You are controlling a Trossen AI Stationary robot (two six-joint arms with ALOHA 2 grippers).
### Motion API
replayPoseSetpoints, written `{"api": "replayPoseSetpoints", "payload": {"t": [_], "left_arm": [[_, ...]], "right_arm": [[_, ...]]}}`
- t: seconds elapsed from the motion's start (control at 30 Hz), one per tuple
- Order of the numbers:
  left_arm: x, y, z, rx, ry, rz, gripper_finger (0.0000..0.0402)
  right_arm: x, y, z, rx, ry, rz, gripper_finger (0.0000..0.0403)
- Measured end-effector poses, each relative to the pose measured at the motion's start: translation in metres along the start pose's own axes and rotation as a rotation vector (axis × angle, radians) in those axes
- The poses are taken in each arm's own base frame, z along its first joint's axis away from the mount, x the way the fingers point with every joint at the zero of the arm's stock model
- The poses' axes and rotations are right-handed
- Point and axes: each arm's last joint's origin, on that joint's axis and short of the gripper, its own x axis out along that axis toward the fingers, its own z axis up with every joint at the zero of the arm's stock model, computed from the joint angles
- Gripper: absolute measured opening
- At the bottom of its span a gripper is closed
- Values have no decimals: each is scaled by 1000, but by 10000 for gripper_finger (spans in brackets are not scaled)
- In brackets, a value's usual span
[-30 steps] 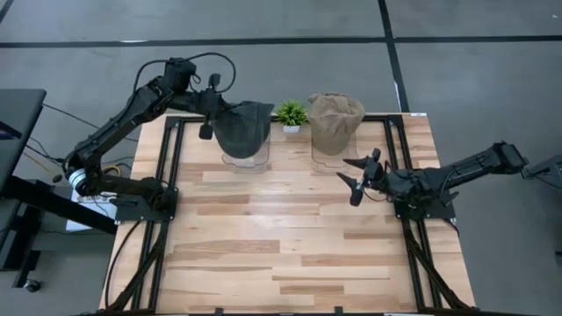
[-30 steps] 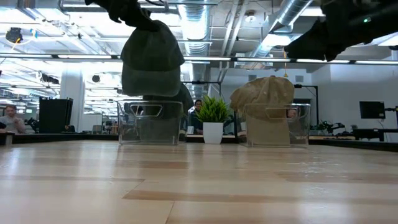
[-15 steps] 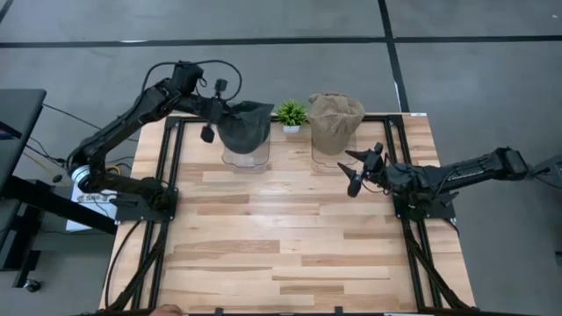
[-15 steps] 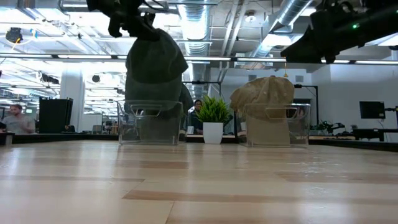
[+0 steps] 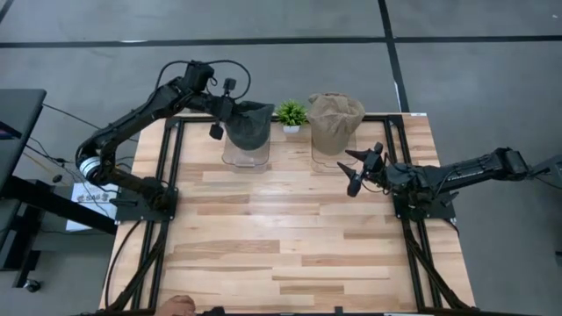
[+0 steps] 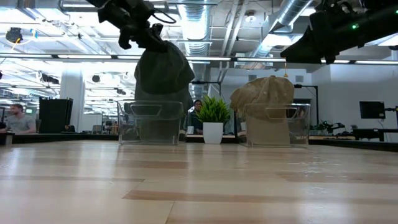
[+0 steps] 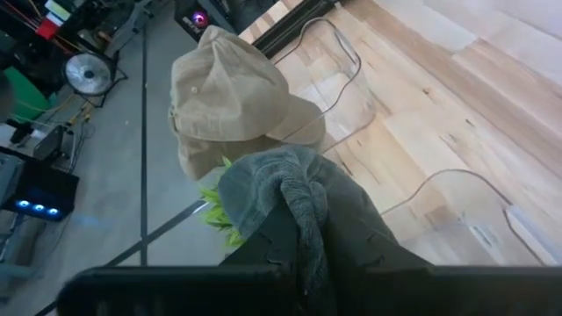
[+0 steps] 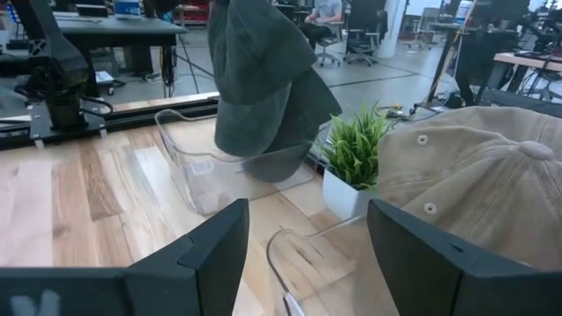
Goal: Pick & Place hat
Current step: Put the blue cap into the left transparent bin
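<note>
A dark grey-green hat (image 5: 248, 125) hangs from my left gripper (image 5: 224, 109) over the left clear stand (image 5: 245, 155); it also shows in the low view as the dark hat (image 6: 163, 71) and in the right wrist view (image 8: 262, 75). A tan hat (image 5: 335, 118) sits crown up on the right clear stand (image 6: 277, 129). My right gripper (image 5: 359, 170) is open, near the table's right side in front of the tan hat (image 8: 474, 184), touching nothing. My left gripper is shut on a bunched fold of the dark hat's cloth (image 7: 304, 218); the fingers show on both sides of the fold. It comes slanting from the left and above. The hat hangs below it, its brim (image 8: 277, 163) at the top of the left clear stand (image 8: 200, 167); I cannot tell whether it rests there.
A small potted plant (image 5: 291, 113) stands between the two stands at the far edge. The wooden table (image 5: 281, 246) spreads wide toward the near edge. Black rails run along both sides. A person's hand (image 5: 180, 304) shows at the near edge.
My left gripper has lowered the dark hat a little over the left clear stand. My right gripper has shifted slightly toward the far edge and then kept still.
</note>
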Motion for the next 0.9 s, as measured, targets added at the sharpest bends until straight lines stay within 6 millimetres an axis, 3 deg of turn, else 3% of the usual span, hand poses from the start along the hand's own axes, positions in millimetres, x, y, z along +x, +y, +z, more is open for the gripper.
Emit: {"api": "replayPoseSetpoints", "payload": {"t": [0.6, 0.9], "left_arm": [[6, 1, -5, -36, 44, 5, 28], [20, -13, -23, -46, 94, 12, 28]], "right_arm": [[0, 0, -3, -20, 24, 0, 224], [0, 0, -3, -20, 24, 0, 224]]}}
